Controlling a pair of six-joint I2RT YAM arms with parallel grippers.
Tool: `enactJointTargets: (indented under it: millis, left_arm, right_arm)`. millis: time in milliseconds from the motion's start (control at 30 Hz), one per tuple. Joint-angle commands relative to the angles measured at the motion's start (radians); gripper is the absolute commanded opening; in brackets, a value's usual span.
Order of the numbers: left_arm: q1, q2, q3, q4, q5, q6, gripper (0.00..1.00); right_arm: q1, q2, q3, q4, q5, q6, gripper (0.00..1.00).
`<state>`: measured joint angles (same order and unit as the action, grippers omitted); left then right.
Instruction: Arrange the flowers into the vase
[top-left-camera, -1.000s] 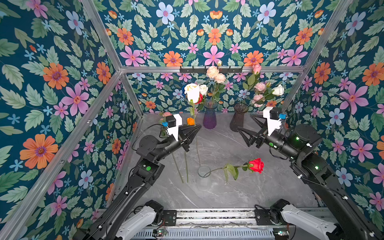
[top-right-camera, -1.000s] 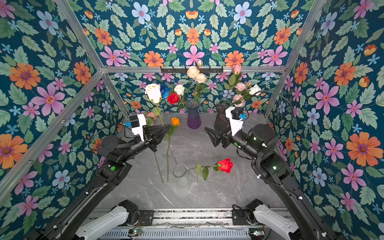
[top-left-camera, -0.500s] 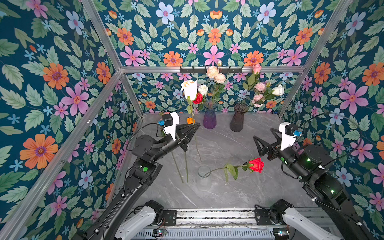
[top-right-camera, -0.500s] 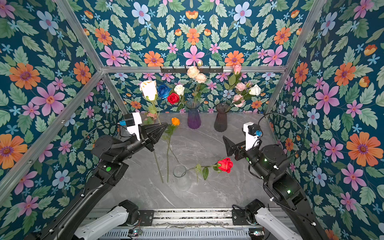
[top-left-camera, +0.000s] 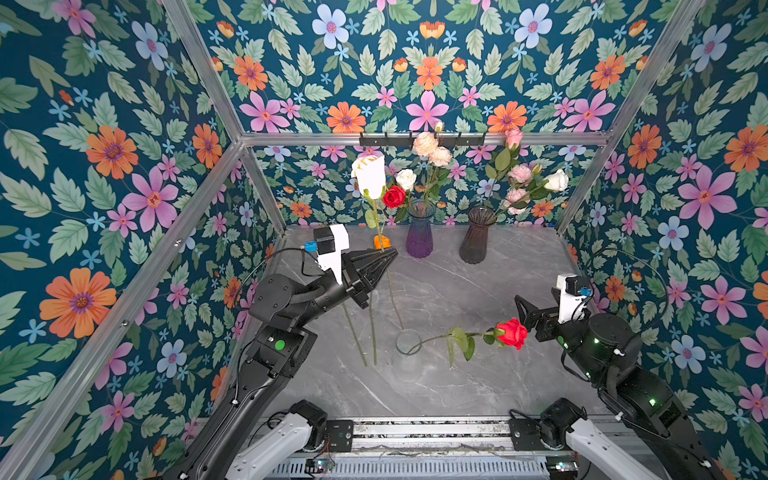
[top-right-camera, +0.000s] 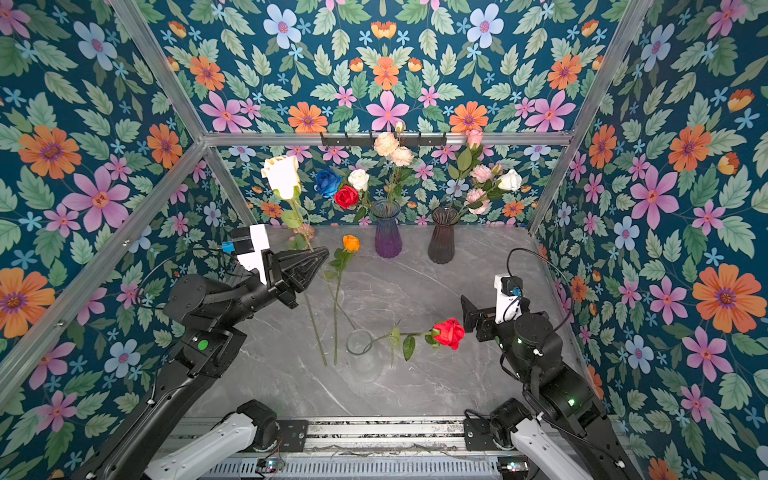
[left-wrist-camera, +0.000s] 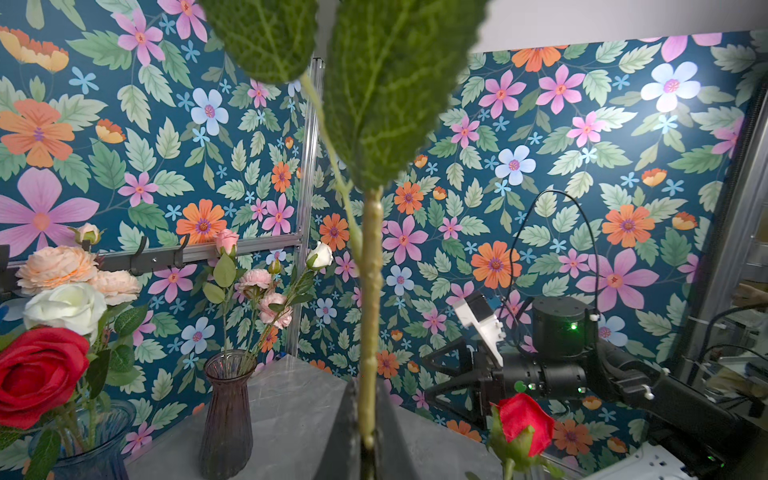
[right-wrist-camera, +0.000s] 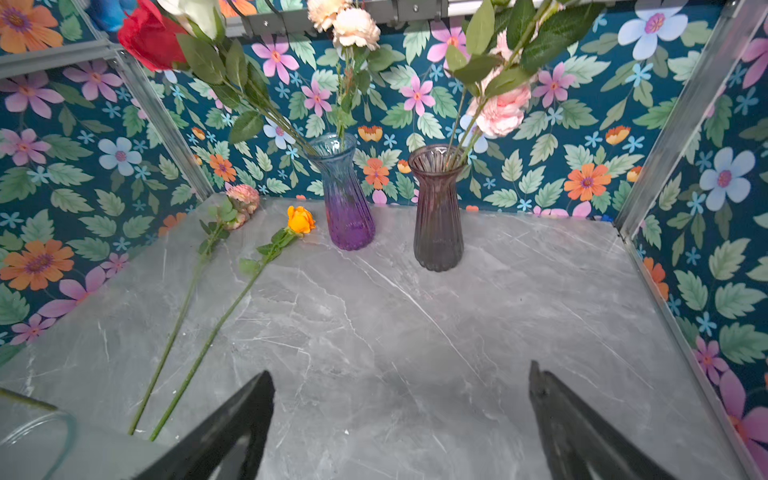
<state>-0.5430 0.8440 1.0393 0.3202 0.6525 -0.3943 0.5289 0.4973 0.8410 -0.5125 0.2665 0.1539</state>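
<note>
My left gripper (top-left-camera: 390, 251) is shut on the green stem (left-wrist-camera: 370, 311) of a white rose (top-left-camera: 369, 176), which it holds upright above the table's back left. In the left wrist view the stem (left-wrist-camera: 369, 415) is pinched between the closed jaws of the left gripper (left-wrist-camera: 368, 440). A clear glass vase (top-left-camera: 407, 353) stands near the front centre. A red rose (top-left-camera: 512, 332) leans out of it to the right. My right gripper (top-left-camera: 528, 320) hangs open and empty just right of that rose's head, and it shows the same in its wrist view (right-wrist-camera: 401, 370).
A purple vase (top-left-camera: 419, 232) and a dark vase (top-left-camera: 476, 239), both holding flowers, stand at the back wall. An orange rose (top-right-camera: 351, 242) and a pink flower (right-wrist-camera: 243, 195) lie on the table at the left, stems pointing forward. Patterned walls close in three sides.
My right arm has pulled back from beside the dark vase to the front right, still open. The white rose in the left gripper has shifted slightly left.
</note>
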Motion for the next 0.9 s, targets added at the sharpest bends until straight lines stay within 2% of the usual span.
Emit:
enactJointTargets:
  millis: [0,533,867]
  left_arm:
    - [-0.001,-0.011,-0.005,0.051,0.021,-0.059,0.00]
    - [-0.002,-0.056,-0.064,0.049,0.026,-0.098,0.00]
    - [-0.009,-0.048,-0.261,0.137,-0.006,-0.129,0.02]
  right_arm:
    - [0.000,-0.013,-0.050,-0.002,0.040,0.042,0.97]
    - [0.000,-0.038,-0.328,0.083,0.043,0.196,0.97]
    - [0.000,-0.094,-0.414,0.140,0.036,0.228,0.98]
